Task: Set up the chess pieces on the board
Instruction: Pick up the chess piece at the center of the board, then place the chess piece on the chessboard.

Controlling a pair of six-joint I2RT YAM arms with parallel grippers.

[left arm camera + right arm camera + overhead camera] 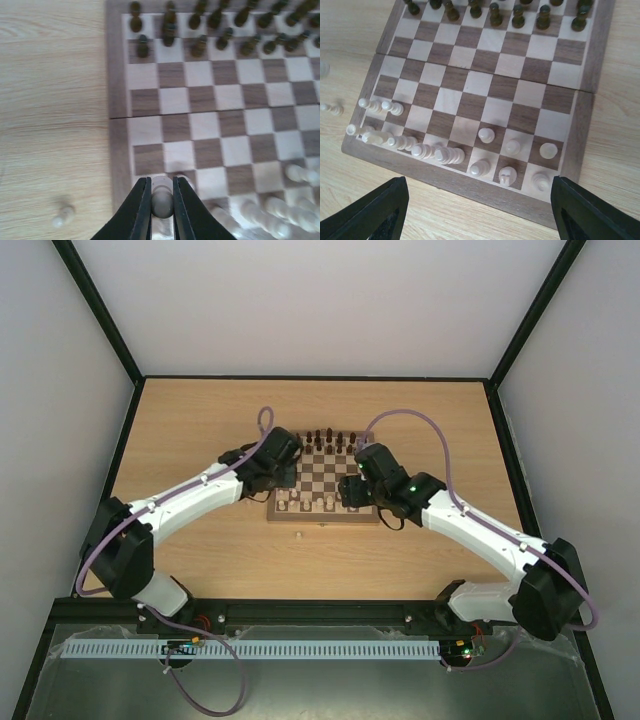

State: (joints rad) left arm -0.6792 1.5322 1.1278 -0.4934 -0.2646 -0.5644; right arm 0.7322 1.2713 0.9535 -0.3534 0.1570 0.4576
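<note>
The board [222, 97] lies at mid-table, with dark pieces [200, 45] lined up on its far two rows. My left gripper [161, 189] is shut on a pale chess piece [162, 201], low over the board's near left corner. More pale chess pieces [486, 135] stand on the near two rows at the right, and others [422, 150] crowd the near left squares. My right gripper [480, 212] hangs open above the board's near edge [485, 192], nothing between its fingers [375, 215]. In the top view the left gripper [280, 485] and right gripper [352, 495] flank the board [322, 475].
One pale piece [64, 215] lies on the bare table left of the board, seen also from the right wrist [331, 108]. Another small pale piece [298, 535] sits on the table just in front of the board. Pale walls [120, 440] frame the tabletop.
</note>
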